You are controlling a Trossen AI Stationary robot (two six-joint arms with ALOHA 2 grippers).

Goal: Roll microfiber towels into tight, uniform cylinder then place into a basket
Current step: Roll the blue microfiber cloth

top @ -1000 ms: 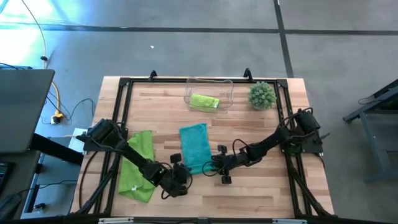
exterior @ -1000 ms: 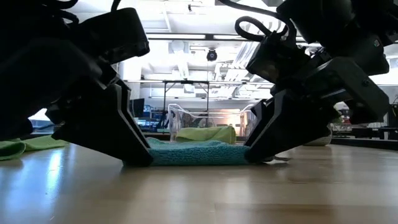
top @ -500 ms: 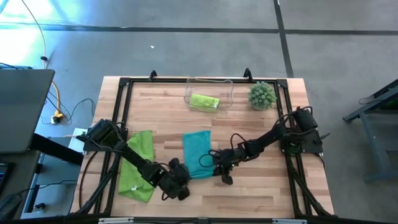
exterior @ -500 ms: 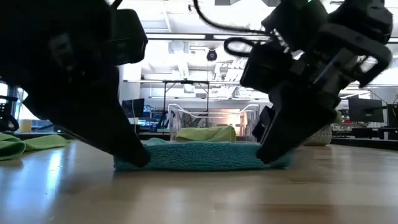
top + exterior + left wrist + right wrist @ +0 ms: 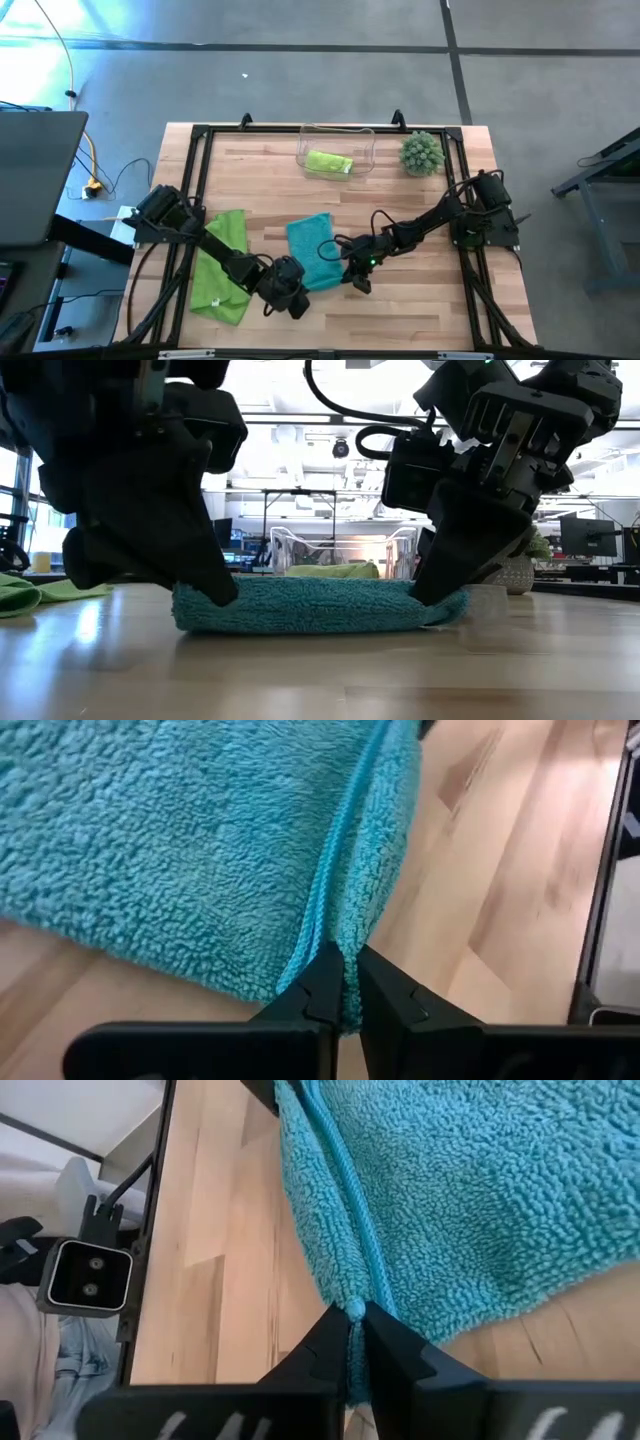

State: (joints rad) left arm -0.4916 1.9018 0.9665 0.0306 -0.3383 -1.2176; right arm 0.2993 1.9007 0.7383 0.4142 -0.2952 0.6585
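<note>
Now, left gripper (image 5: 292,296): I pinched the teal towel (image 5: 312,249) at its near corner.
Right gripper (image 5: 352,272): clamped the other near corner (hem between fingers).
Towel: mid-table, before the basket (image 5: 335,143).

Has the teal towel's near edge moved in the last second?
Yes. The teal towel's near edge has lifted slightly, pinched by both grippers.

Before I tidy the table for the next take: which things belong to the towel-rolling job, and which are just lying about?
Job:
- teal towel, pinched at its near corners by the left end effector and right end effector
- flat green towel
- rolled green towel lying in the basket
- clear basket

Lying about:
- spiky plant ball
- yellow cable, off the table
</note>
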